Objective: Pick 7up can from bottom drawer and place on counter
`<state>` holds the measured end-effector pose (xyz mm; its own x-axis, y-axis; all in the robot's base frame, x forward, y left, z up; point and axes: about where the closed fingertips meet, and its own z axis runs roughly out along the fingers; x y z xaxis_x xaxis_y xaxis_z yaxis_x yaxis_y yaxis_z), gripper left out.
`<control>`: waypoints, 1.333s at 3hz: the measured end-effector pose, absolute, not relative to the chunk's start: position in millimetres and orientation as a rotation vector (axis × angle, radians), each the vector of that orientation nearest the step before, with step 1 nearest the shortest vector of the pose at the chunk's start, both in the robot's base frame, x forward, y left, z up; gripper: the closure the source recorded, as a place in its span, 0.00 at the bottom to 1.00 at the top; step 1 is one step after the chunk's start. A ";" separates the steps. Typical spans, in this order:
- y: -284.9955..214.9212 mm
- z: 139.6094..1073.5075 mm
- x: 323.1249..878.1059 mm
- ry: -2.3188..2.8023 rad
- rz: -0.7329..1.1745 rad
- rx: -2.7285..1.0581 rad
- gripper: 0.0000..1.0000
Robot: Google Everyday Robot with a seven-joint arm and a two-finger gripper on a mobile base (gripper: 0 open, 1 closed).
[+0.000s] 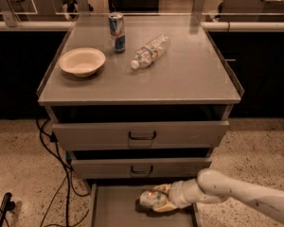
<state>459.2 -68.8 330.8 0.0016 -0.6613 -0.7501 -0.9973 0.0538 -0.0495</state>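
The 7up can (147, 198), silvery-white with green marks and dented sides, lies on its side just above the floor of the open bottom drawer (114, 208). My gripper (155, 200) reaches in from the right on a white arm. Its yellowish fingers (164, 189) are closed around the can. The counter (184, 79) is the wide grey cabinet top above the drawers.
On the counter stand a cream bowl (82, 62) at the left, a tall blue-and-silver can (116, 32) at the back and a clear bottle (149, 51) lying on its side. Two grey drawer fronts (142, 135) overhang the bottom drawer. Black cables (57, 174) trail on the floor at the left.
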 end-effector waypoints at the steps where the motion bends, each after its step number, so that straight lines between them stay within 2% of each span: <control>1: -102.5 380.8 455.9 1.691 0.696 -1.717 1.00; 2: -127.9 422.7 457.8 1.659 0.664 -1.725 1.00; 4: -122.8 439.9 453.9 1.630 0.625 -1.737 1.00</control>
<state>453.9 -122.8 439.9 0.1062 -0.6708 -0.7340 -0.9896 0.0008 -0.1439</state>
